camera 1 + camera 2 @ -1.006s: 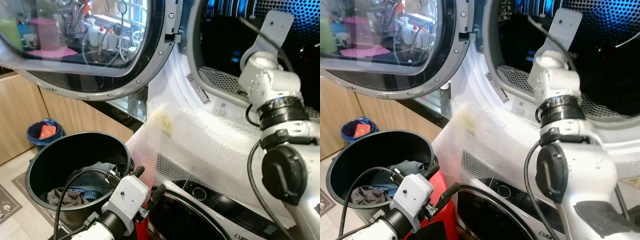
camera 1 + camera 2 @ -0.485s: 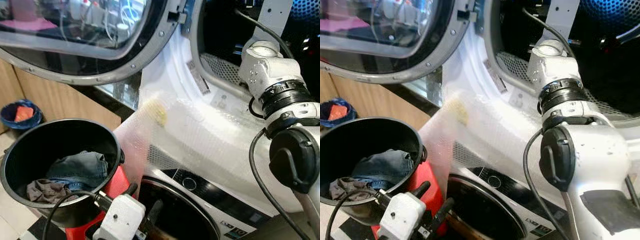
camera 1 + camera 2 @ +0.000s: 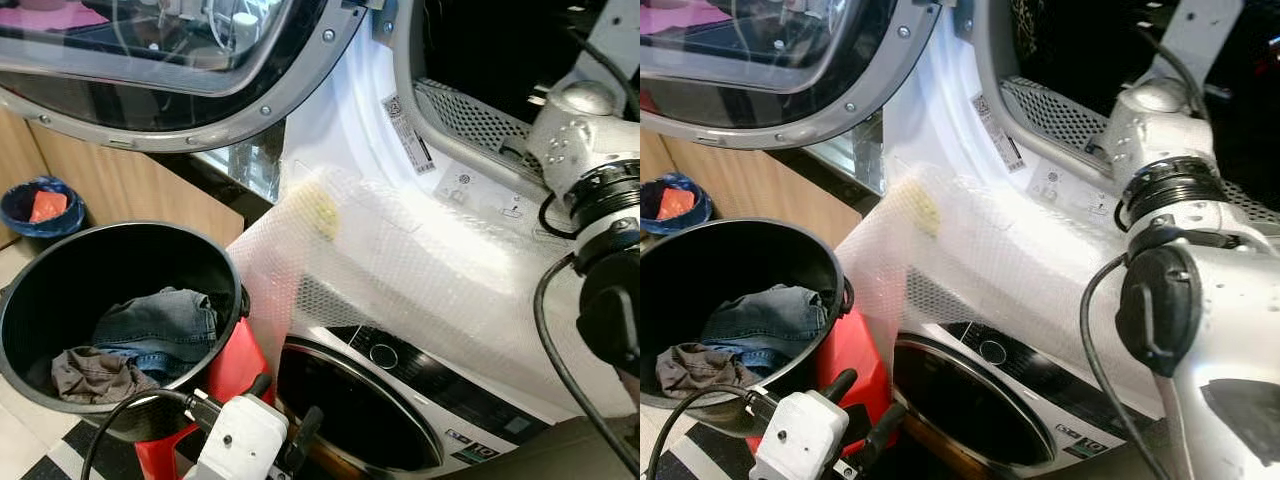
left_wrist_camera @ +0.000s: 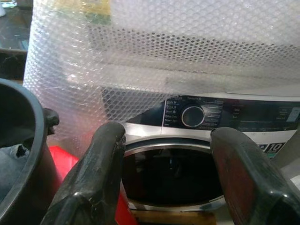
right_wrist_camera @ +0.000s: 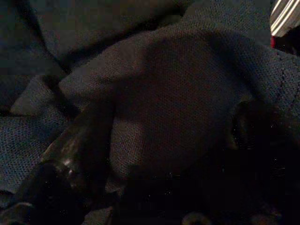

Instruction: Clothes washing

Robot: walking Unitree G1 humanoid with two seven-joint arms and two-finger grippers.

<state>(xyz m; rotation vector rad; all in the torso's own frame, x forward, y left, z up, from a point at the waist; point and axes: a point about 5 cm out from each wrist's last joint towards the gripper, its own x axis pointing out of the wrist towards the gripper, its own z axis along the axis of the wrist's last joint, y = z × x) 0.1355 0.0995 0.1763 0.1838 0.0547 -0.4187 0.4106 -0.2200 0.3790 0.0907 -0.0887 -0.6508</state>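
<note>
Clothes [image 3: 155,325], a blue denim garment over a brown-grey piece, lie at the bottom of a black round bucket [image 3: 60,265] that stands on the floor to the left of the stacked machines. A red container [image 3: 235,365] sits just beside the bucket, between it and the lower machine. The lower machine [image 3: 390,400] has a round dark door and a control dial [image 4: 193,116] on its front panel. A sheet of bubble wrap [image 3: 400,270] drapes over the ledge between the two machines and hangs down over part of that panel. The upper machine's round glass door [image 3: 170,60] is swung open to the left, exposing the perforated metal drum rim [image 3: 470,115]. The left gripper [image 4: 166,180] hangs low in front of the lower machine's door, fingers [image 4: 96,173] spread apart and holding nothing. The right arm [image 3: 1160,200] reaches up into the upper drum. In the right wrist view, the right gripper [image 5: 159,150] is pressed against dark blue fabric [image 5: 178,84] in deep shade; whether its fingers are spread or pinching cannot be determined. A small blue bin [image 3: 40,205] stands against the wooden cabinet [image 3: 130,200] further left.
</note>
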